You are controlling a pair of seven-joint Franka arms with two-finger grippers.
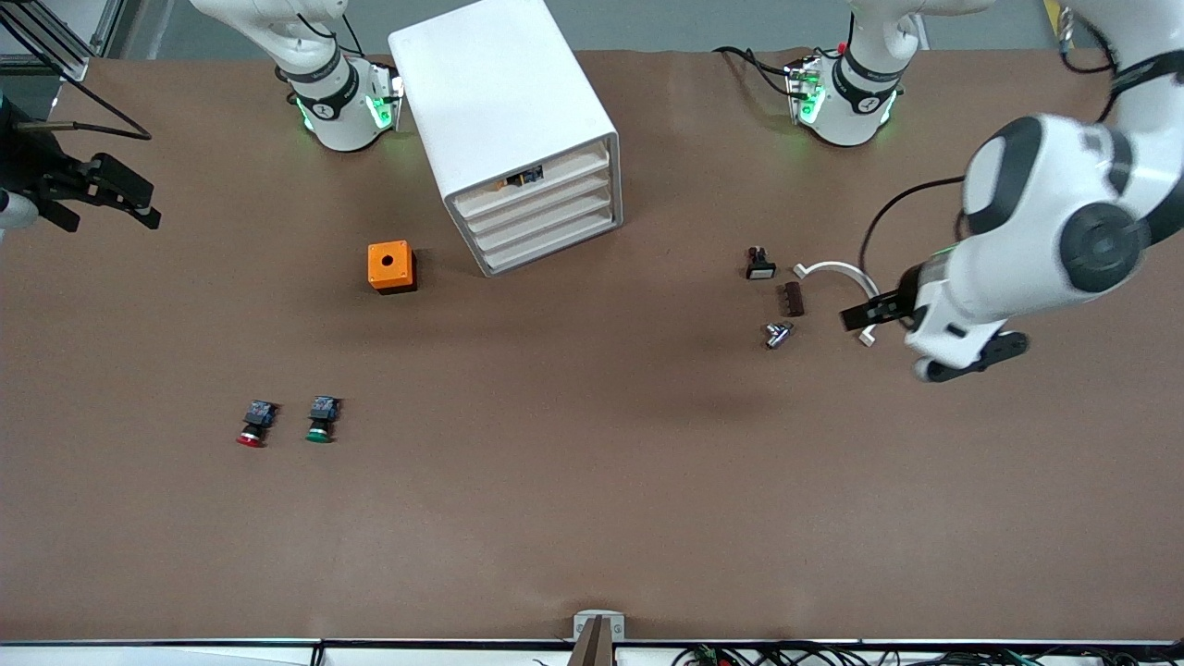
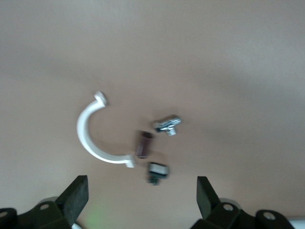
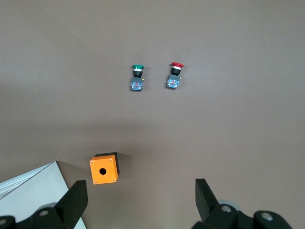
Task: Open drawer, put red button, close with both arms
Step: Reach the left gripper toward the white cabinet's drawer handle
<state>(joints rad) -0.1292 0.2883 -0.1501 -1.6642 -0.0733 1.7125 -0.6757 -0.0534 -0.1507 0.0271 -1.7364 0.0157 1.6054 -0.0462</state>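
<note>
Even, bright overhead light falls on the brown worktop (image 1: 592, 481), leaving soft, short shadows beside the white cabinet (image 1: 509, 120) and the orange box (image 1: 390, 266). The left wrist view is blurred; the right wrist view is crisp but dimmer.

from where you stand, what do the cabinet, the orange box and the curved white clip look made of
Cabinet: likely plastic, smooth matte white with straight, sharp edges. Orange box: probably moulded plastic, even bright orange top with a round hole, darker sides. Curved white clip: seems plastic, thin glossy white arc with small end tabs; painted metal cannot be ruled out.
</note>
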